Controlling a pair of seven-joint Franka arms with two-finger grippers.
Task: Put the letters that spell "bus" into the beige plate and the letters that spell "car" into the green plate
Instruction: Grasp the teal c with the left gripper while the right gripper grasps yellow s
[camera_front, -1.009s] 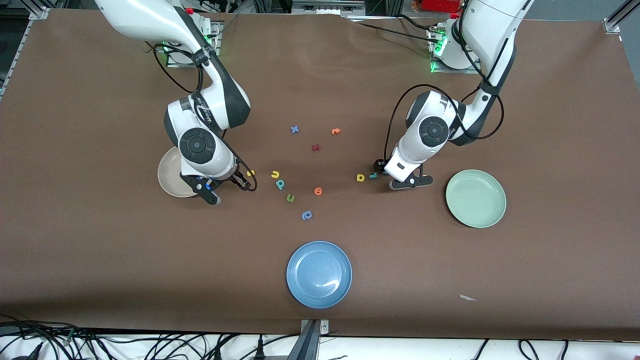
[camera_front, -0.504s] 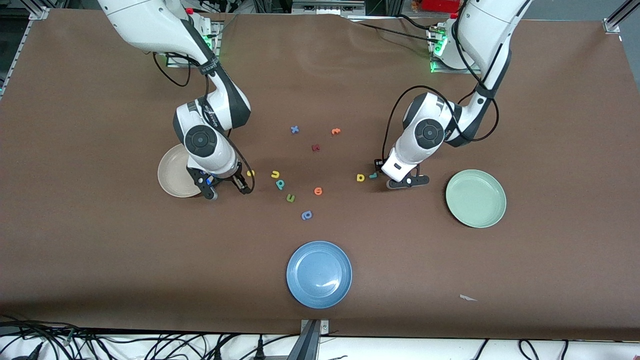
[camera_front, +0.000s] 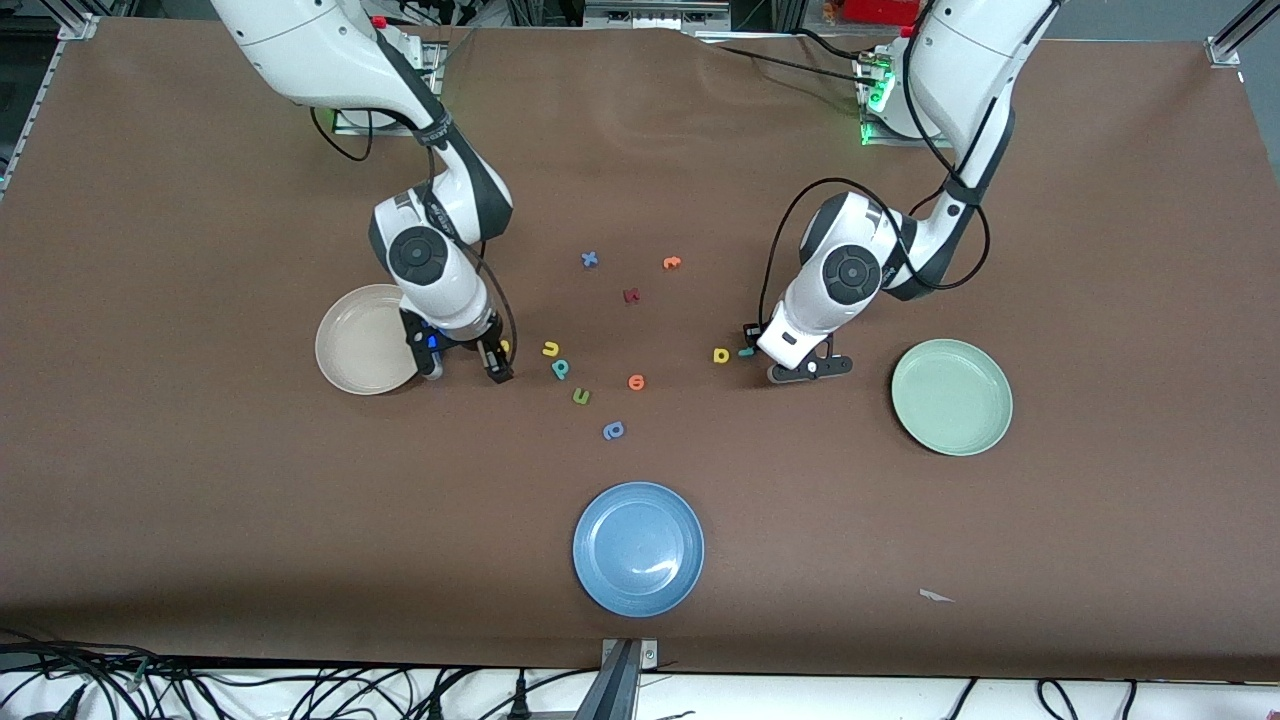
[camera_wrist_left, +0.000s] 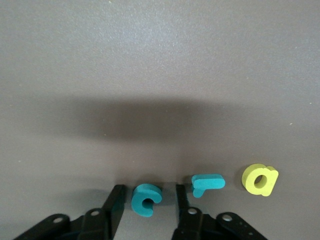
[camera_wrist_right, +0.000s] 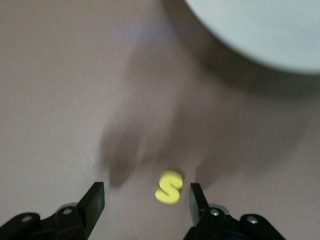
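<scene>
Down at the table, the left gripper straddles the small teal foam c, fingers apart on either side, not touching. Likewise the right gripper, spread wide, brackets the yellow foam s near the cream-beige round plate.

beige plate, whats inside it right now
The beige plate looks bare in the part that shows; the right arm covers its edge toward the letters, so that part is hidden.
</scene>
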